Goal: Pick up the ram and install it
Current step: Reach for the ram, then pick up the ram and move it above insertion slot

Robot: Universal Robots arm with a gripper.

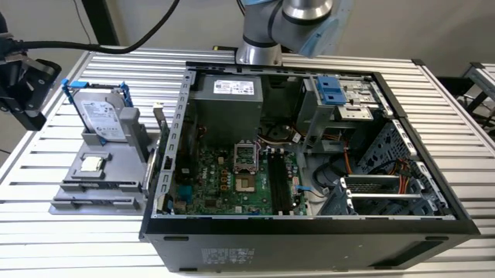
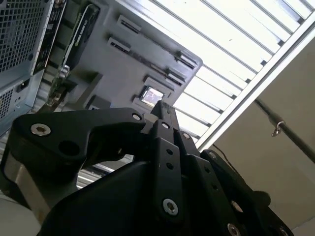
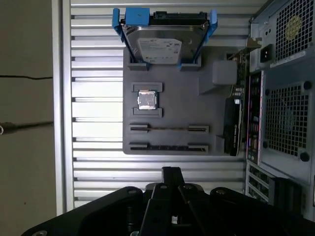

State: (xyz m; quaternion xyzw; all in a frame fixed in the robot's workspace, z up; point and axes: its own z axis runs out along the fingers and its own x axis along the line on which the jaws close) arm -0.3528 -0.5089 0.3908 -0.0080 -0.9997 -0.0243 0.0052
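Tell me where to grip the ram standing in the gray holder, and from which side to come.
Take the ram by its long upper edge near mid-length, probably coming straight down from above the gray holder, closing across its thin faces. It stands on edge in a slot, and raised brackets cover both ends, so only that top edge is free.

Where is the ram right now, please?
In the first wrist view the ram stands edge-up in the grey tray, in the slot farthest from the hard drive; that tray sits at the exterior view's left of the computer case.
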